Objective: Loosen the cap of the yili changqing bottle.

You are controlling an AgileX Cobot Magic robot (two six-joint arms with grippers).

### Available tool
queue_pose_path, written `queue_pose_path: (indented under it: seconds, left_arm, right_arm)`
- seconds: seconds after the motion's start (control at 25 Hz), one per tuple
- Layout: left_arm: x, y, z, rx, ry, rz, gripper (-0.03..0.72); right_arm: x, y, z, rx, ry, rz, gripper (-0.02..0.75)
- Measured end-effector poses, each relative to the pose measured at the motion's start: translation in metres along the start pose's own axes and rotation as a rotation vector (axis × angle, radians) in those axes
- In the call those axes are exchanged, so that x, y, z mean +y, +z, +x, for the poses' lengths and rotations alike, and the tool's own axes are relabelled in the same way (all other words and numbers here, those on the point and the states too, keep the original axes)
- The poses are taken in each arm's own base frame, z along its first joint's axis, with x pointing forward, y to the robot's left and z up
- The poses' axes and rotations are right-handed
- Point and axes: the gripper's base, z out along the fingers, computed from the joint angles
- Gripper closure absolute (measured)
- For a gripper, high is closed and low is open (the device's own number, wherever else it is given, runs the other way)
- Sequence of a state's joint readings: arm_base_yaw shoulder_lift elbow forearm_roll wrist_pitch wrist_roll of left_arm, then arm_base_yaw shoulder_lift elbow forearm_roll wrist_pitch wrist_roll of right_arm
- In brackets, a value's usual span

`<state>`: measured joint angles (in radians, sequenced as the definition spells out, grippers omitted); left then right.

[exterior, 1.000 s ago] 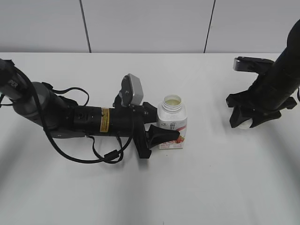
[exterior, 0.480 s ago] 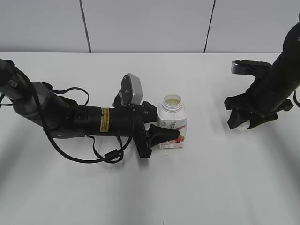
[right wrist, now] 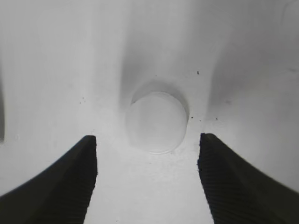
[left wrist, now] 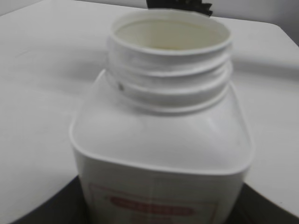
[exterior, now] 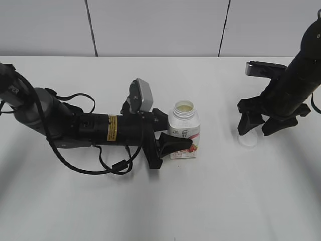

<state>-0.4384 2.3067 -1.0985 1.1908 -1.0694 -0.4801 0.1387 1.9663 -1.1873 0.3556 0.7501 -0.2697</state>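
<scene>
The yili changqing bottle (exterior: 184, 131) stands upright mid-table, white with a red fruit label, its threaded neck open and uncapped; it fills the left wrist view (left wrist: 163, 135). My left gripper (exterior: 173, 144) is shut on the bottle's lower body. The white cap (exterior: 247, 141) lies flat on the table to the right, apart from the bottle, and shows in the right wrist view (right wrist: 156, 122). My right gripper (exterior: 257, 126) is open and empty, its fingers (right wrist: 147, 163) spread a little above and beside the cap.
The white table (exterior: 210, 201) runs to a pale panelled wall at the back. The left arm's body and loose black cables (exterior: 100, 160) lie low across the table's left half.
My right gripper has opened, moving slightly left, leaving the cap on the table. The left gripper and the bottle have not moved.
</scene>
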Motion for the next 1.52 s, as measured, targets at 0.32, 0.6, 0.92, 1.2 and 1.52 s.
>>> queue_pose_path:
  seconds: [0.32,0.6,0.92,1.2,1.52]
  left_arm:
    - [0.0,0.0,-0.001,-0.01,-0.001,0.002,0.303]
    - [0.016,-0.001,-0.001,-0.019,-0.098,-0.176,0.303]
    - [0.029,-0.004,0.002,0.006,-0.179,-0.318,0.279]
    - [0.029,-0.005,0.008,0.069,-0.18,-0.331,0.075]
    - [0.03,-0.04,0.021,0.14,-0.161,-0.31,0.069]
  right_arm:
    - [0.003,-0.009,-0.01,-0.014,-0.012,-0.01,0.194]
    - [0.003,-0.01,-0.011,-0.015,-0.011,-0.013,0.192]
    - [0.003,-0.01,-0.011,-0.015,-0.012,-0.013,0.192]
    - [0.004,-0.01,-0.011,-0.015,-0.012,-0.014,0.192]
    - [0.007,-0.022,-0.011,-0.044,-0.021,-0.015,0.192]
